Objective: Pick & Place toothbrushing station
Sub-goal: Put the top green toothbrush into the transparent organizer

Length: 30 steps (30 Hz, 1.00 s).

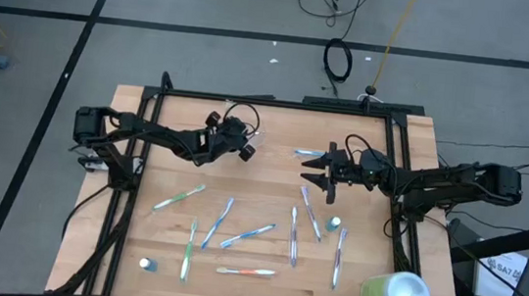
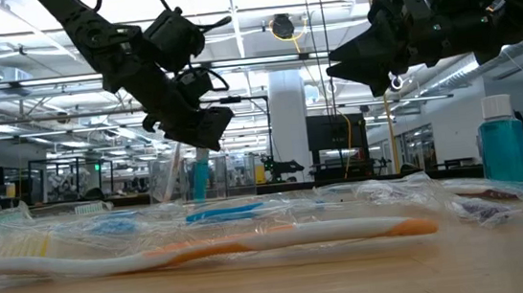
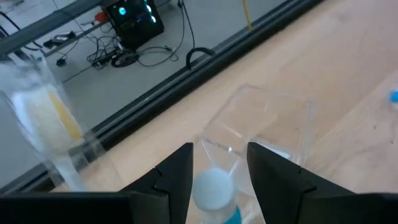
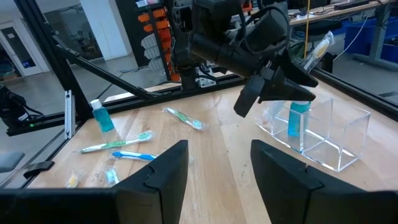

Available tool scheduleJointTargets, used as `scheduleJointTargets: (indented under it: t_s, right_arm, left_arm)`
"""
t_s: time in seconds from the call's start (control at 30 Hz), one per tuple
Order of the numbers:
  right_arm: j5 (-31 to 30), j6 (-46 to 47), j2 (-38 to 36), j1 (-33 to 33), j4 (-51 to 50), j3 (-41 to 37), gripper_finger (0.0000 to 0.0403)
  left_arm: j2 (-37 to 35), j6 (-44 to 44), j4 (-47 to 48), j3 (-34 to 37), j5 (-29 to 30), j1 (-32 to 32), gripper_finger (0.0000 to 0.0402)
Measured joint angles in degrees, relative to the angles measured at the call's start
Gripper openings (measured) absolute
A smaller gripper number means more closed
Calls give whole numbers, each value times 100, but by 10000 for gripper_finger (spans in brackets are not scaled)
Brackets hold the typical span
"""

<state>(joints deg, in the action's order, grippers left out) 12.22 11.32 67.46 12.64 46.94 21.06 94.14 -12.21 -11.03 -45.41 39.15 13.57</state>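
Fingers of the left gripper [image 3: 219, 180] are part open around a white-capped tube [image 3: 213, 190], its blue body already standing in the clear holder [image 3: 273, 124]. From above, the holder [image 1: 248, 144] sits at about 12 o'clock on the surface [image 1: 257, 216], left of centre, with the left gripper [image 1: 235, 145] directly over it. The tube's long axis stands upright, and it is already in its compartment and let go, so the coming move is probably the gripper backing away. One wrapped brush [image 4: 317, 48] already stands tilted in the holder [image 4: 323, 134] beside the tube [image 4: 298, 115].

The right gripper [image 1: 326, 169] hovers at about 2 o'clock, fingers spread and holding nothing, pointed toward the holder. Brushes [image 1: 236, 236] lie scattered from 5 to 8 o'clock, with one small bottle [image 1: 334, 223] near 4 o'clock and another [image 1: 145, 264] at 7. The right arm is nearer the brush [image 1: 311, 212] just below it, whose long axis runs roughly 12 to 6
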Motion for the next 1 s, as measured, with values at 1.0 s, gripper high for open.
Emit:
scheduleJointTargets:
  t_s: [1.0]
  right_arm:
    - [-14,154,1,0,-4,0,169]
  left_arm:
    - [-2629,-309,3388,-1,-2021,-782,159]
